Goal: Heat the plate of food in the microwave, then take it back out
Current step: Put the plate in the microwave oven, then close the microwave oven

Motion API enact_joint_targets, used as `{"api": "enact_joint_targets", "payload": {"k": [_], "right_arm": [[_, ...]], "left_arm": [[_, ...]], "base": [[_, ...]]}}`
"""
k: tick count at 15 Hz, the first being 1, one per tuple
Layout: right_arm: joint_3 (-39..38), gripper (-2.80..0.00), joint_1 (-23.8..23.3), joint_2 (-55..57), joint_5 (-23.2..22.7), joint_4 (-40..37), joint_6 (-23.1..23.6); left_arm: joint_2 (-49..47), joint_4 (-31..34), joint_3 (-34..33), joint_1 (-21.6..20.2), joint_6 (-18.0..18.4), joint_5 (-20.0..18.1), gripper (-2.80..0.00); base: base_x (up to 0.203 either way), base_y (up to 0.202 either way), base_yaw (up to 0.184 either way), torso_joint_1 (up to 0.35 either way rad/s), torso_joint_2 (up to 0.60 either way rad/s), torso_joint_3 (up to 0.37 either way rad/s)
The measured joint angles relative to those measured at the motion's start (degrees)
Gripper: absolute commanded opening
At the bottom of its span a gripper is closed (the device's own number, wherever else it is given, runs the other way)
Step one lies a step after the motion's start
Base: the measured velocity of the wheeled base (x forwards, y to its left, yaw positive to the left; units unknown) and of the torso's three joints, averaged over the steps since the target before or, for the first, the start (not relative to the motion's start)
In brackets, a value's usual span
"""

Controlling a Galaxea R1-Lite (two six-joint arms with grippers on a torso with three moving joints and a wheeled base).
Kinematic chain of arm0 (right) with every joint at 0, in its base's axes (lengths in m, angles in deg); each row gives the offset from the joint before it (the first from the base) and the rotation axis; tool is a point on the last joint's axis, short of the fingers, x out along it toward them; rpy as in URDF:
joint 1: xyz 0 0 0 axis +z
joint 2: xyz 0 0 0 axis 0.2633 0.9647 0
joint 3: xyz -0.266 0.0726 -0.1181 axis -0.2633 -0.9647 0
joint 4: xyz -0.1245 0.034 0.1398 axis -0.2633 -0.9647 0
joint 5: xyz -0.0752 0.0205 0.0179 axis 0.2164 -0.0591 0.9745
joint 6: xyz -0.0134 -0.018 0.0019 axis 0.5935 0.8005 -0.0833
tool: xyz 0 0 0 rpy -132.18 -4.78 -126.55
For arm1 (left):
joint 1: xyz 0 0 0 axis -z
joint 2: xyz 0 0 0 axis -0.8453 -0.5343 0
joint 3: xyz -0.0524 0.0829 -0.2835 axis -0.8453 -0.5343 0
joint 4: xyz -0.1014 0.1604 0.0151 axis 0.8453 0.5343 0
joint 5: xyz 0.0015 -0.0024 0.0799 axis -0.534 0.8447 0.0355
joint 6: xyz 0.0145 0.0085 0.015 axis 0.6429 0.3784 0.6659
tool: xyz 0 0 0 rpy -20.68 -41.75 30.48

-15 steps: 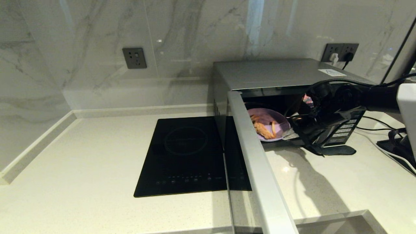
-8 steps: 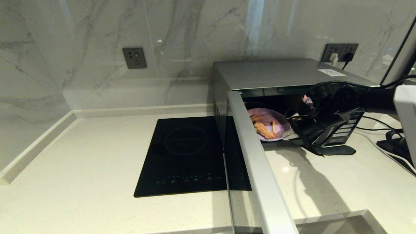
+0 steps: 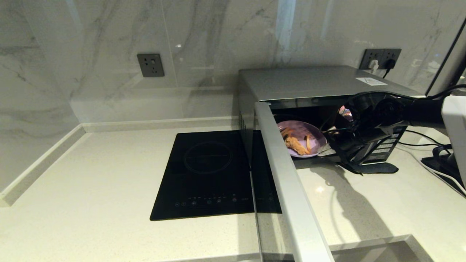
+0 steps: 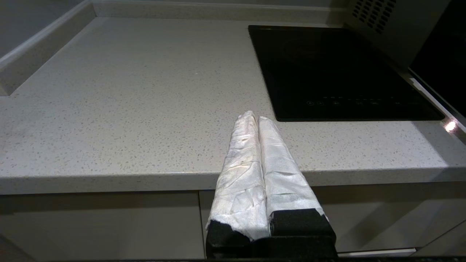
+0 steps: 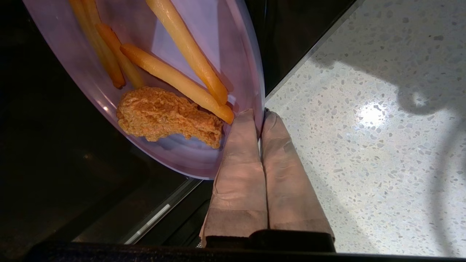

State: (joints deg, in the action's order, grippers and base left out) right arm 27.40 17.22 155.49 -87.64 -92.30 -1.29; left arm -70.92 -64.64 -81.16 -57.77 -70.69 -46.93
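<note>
The left end effector (image 4: 253,118) hangs at the desk's (image 3: 91,182) front edge, left of the black hob (image 3: 207,174), its wrapped fingers pressed together on nothing. Further right, the microwave (image 3: 309,82) stands with its door (image 3: 287,182) swung wide open. Inside its dark cavity sits the plate (image 3: 316,131), round, shallow and lilac, carrying several orange fries (image 5: 182,78) and one brown breaded chicken piece (image 5: 167,116). The right end effector (image 5: 259,118) reaches into the opening, clenched on the plate's near rim.
</note>
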Motion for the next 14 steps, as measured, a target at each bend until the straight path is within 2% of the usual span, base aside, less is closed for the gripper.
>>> {"api": "enact_joint_targets", "payload": {"k": [1, 2, 14], "right_arm": [[0.00, -1.02, -0.02, 0.00, 0.01, 0.02, 0.00], [0.00, 0.00, -0.02, 0.00, 0.00, 0.02, 0.00], [-0.77, 0.00, -0.05, -2.95, -0.27, -0.17, -0.17]], "left_arm": [[0.00, 0.00, 0.00, 0.00, 0.04, 0.01, -2.80], [0.00, 0.00, 0.00, 0.00, 0.02, 0.00, -2.80], [0.00, 0.00, 0.00, 0.00, 0.00, 0.02, -2.80]], "base": [[0.000, 0.000, 0.000, 0.000, 0.00, 0.000], [0.000, 0.000, 0.000, 0.000, 0.00, 0.000], [0.000, 0.000, 0.000, 0.000, 0.00, 0.000]]}}
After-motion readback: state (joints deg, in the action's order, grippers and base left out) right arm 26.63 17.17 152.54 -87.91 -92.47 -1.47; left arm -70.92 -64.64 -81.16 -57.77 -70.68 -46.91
